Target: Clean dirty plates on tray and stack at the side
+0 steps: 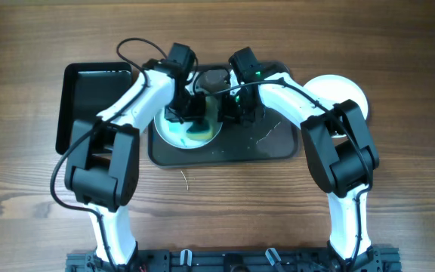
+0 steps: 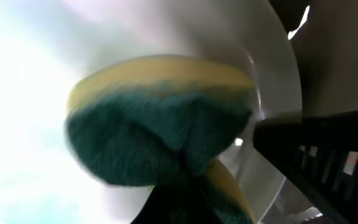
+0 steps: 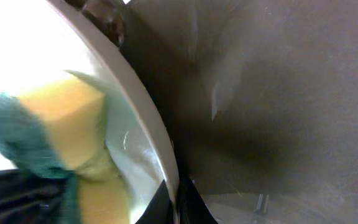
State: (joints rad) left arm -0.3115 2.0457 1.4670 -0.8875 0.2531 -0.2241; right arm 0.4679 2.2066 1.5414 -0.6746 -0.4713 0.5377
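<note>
On the dark grey tray (image 1: 266, 145), my left gripper (image 1: 182, 113) clamps a sponge (image 2: 160, 124) against a teal-smeared plate (image 1: 196, 136); my right gripper (image 1: 236, 113) pinches that plate's rim.

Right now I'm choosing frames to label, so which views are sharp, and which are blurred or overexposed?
Overhead: sharp and evenly lit, though the arms cover much of the plate. Left wrist: sponge blurred, plate washed out to white on the left. Right wrist: plate also blown out, sponge soft, faint glare streaks on the tray.
</note>
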